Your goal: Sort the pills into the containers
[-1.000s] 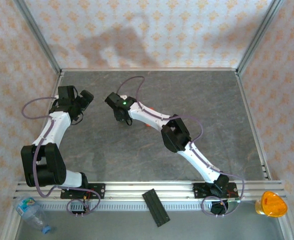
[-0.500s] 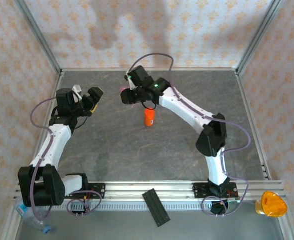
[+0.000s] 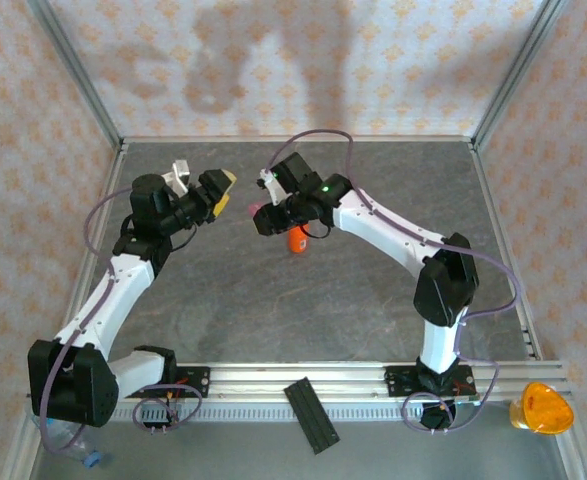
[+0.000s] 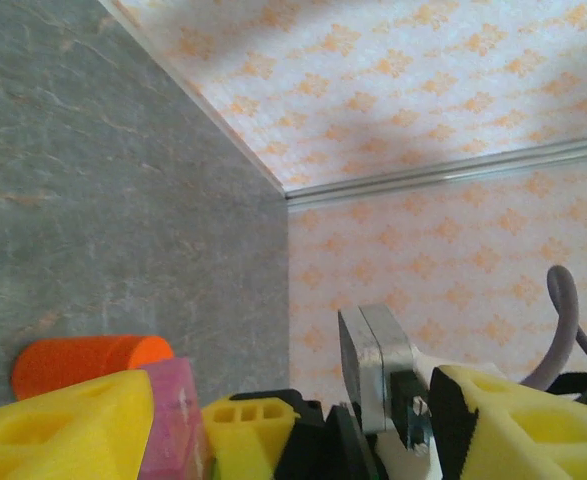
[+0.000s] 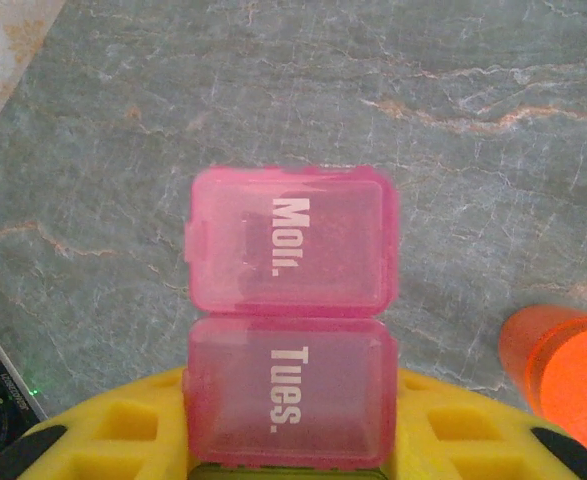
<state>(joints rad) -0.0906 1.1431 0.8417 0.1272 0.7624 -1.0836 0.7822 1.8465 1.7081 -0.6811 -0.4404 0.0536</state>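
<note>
Nearest, well behind both tools at the arms' bases, a black block (image 3: 312, 415) lies tilted by the rail (image 3: 273, 372). A clear plastic bottle (image 3: 61, 432) lies far back on the left tool's side, and an orange-yellow object (image 3: 545, 408) far back on the right tool's side.

Further out, the two arms reach toward each other over the grey desk (image 3: 373, 310). An orange bottle (image 3: 297, 240) sits on the desk just behind the right tool (image 3: 262, 214), close under its wrist. From the right wrist the orange bottle (image 5: 561, 372) shows off to that tool's right.

The right tool (image 5: 291, 445) is clenched on the containers (image 5: 288, 320). Its yellow fingers (image 5: 113, 430) press either side of the pink box marked "Tues.", and the joined pink box marked "Mon." sticks out past the fingertips. A thin green edge shows under the "Tues." box. From above, the containers (image 3: 254, 210) are a small pink spot at the right tool's tip, between the two tools.

The left tool (image 3: 206, 182) faces them from close by. From its own wrist the left tool (image 4: 293, 430) is released, its yellow fingers (image 4: 68, 430) wide apart. The containers (image 4: 178, 420) are still short of the gap, beyond the fingertips, and show right beside one finger and well apart from the other; they do not touch it. The orange bottle (image 4: 88, 362) shows just beyond that finger.

Beyond both tools stands the patterned wall (image 3: 303, 70).
</note>
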